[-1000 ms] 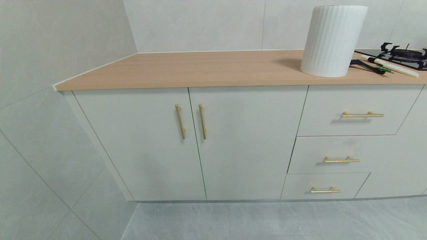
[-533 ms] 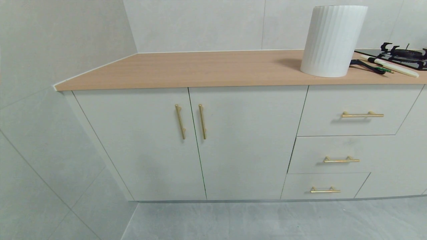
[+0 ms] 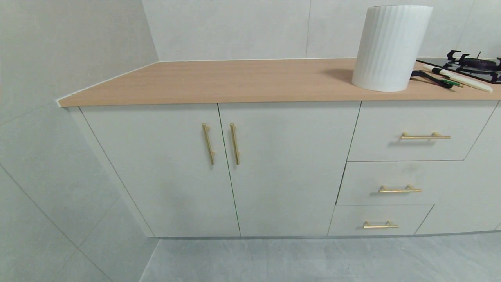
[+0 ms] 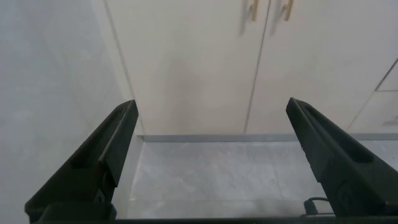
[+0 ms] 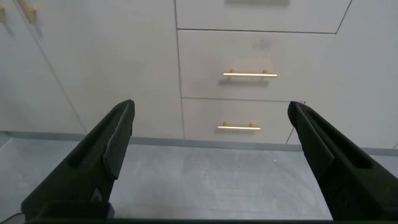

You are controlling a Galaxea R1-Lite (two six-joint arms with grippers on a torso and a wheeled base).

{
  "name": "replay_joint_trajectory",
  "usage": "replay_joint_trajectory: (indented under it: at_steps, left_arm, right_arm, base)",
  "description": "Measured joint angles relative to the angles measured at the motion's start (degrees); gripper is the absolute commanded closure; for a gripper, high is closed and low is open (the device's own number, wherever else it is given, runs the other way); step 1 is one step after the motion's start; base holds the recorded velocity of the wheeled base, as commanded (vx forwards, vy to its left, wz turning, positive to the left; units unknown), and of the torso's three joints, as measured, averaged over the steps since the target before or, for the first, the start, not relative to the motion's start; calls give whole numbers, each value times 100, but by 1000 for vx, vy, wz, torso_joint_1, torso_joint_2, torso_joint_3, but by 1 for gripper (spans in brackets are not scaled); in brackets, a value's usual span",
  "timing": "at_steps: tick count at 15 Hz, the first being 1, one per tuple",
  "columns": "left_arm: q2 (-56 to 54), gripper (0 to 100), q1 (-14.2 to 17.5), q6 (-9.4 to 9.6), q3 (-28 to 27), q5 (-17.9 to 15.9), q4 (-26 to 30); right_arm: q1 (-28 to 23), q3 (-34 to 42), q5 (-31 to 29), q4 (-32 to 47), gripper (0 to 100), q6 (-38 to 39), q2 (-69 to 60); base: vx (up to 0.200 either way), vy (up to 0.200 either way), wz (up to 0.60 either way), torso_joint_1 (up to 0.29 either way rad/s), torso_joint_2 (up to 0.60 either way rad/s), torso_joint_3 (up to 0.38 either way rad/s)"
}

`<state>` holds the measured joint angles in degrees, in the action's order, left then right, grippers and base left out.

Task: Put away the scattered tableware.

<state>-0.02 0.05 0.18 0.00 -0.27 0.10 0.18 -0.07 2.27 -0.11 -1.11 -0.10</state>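
Observation:
A tall white ribbed container [image 3: 389, 47] stands at the right of the wooden countertop [image 3: 235, 80]. Just right of it lie a black-handled utensil [image 3: 430, 77] and a long white-handled utensil [image 3: 462, 78], beside the stove. My left gripper [image 4: 211, 106] hangs open low over the floor, facing the double cabinet doors, with nothing between its fingers. My right gripper [image 5: 211, 106] is open too, low in front of the drawers and holding nothing.
A black stove grate [image 3: 475, 62] sits at the counter's far right. Below the counter are two cabinet doors with gold handles [image 3: 208, 144] and a stack of three drawers [image 3: 424, 136]. A tiled wall closes the left side. Grey floor [image 3: 313, 258] lies in front.
The whole head view has shifted slightly, so the camera moved. Nothing on the counter has changed place.

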Motion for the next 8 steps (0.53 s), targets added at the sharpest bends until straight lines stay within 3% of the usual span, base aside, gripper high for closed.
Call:
replay_joint_trajectory:
  at_steps: [8]
  left_arm:
    - [0,0,2,0,0,0,0]
  right_arm:
    - [6,0,-4,0,0,0,2]
  base:
    - [0,-200,0,1,2,4]
